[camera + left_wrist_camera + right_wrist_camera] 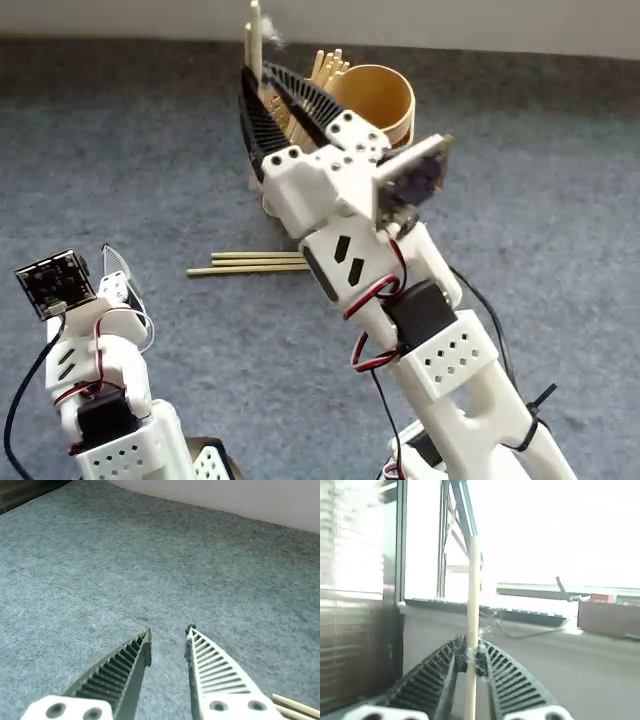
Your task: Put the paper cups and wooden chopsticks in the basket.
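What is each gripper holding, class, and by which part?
The right gripper pinches two wooden chopsticks between its fingertips, partway along the shafts, with one end of each sticking out beyond them. The left gripper is open and holds nothing.

By the look of it an office or lab room — the right wrist view takes in tall metal-framed windows (400,540) with slatted blinds (350,555) to one side, and what looks like a dark keyboard (525,615) on a ledge under the glass, a cable (520,632) trailing near it. The bench (120,150) wears grey carpet-like felt — a plain pale wall (250,500) stands behind it.
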